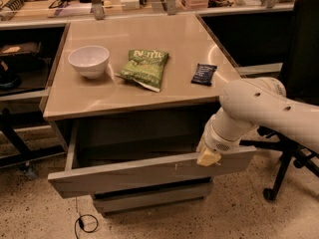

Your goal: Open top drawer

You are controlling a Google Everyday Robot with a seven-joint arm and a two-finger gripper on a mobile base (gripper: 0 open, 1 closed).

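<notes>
With the top drawer (124, 176) standing well out from under the desk (149, 97), I judge the pull to be in its late stretch. Its grey interior lies open to view, shadowed toward the far side, and the front panel sits clear of the narrower lower fronts (149, 201) beneath it.

My gripper (209, 157) rests at the panel's upper edge, right of centre, its pale yellowish tip against the grey lip. Whether it is spread or closed there I cannot tell.

The next move, as I judge it, calls for a straight draw toward the near side, level with the runners. The panel has no handle, so my purchase on its flat slanted face is slight. A pull off to one side could skew the drawer, whose left end seems to sit nearer than its right.

The panel looks smooth and matte, perhaps painted metal or laminate, with small pale scratches just left of my tip. On the desk's glossy tan top sit a round white bowl (89, 60), a crinkled green snack bag (144, 67) and a small dark wrapper (204, 73), each apart from the others.
</notes>
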